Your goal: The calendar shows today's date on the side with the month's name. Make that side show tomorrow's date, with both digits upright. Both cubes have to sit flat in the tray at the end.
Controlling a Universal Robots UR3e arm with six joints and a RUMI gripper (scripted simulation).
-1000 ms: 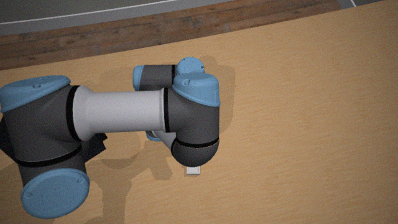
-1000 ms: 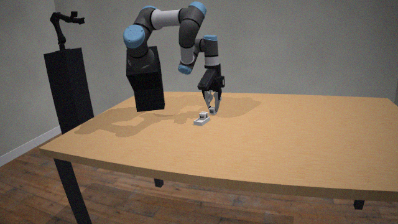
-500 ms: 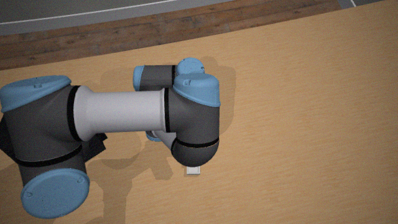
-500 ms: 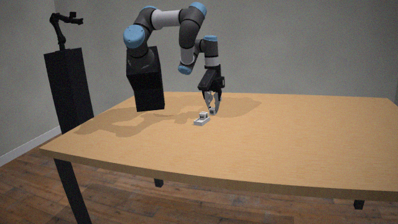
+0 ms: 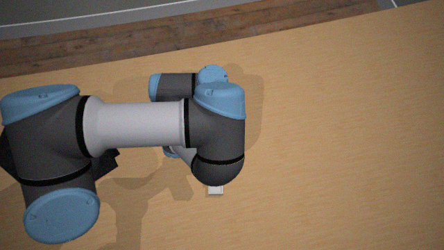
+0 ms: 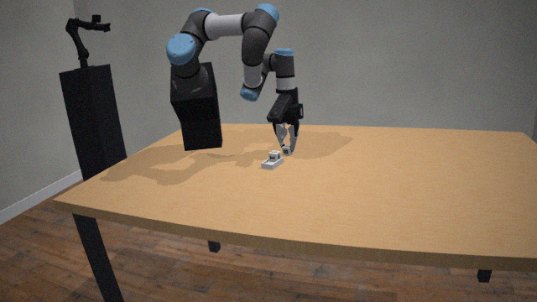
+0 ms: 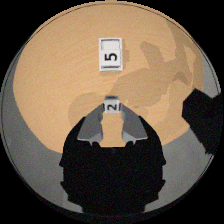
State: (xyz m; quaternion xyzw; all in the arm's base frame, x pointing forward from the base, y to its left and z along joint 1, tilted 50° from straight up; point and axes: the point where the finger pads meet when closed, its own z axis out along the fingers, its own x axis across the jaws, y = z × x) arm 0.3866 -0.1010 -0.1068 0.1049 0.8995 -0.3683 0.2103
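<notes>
My gripper is shut on a small white number cube whose visible face shows a 2. In the exterior view the gripper holds that cube just above the table, right beside the white calendar tray. In the wrist view the tray lies ahead of the fingers. It holds one cube with a 5 on its top face, and the slot beside that cube is empty. In the top view only a corner of the tray shows under the arm's elbow.
The robot's black base block stands at the table's back left. A black stand with a camera arm stands on the floor to the left of the table. The arm covers much of the top view.
</notes>
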